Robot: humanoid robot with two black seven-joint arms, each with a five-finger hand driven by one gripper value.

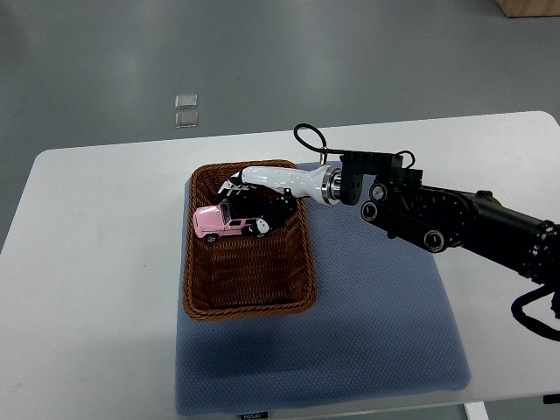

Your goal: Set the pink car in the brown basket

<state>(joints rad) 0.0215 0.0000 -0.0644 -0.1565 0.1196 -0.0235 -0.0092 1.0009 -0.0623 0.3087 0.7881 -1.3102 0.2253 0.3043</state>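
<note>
The pink car [216, 222] is inside the brown basket [248, 299], in its upper left part, close to the left wall. My right hand [260, 213] reaches in from the right over the basket's far end. Its dark fingers [268, 210] are curled on the car's right end, and the white back of the hand lies above them. The hand hides the car's right end. I cannot tell whether the car rests on the basket floor or hangs just above it.
The basket stands on a blue-grey mat [376, 324] on a white table [96, 262]. My right forearm [455, 219] stretches across the mat's upper right. Two small clear squares [185, 110] lie on the floor beyond the table.
</note>
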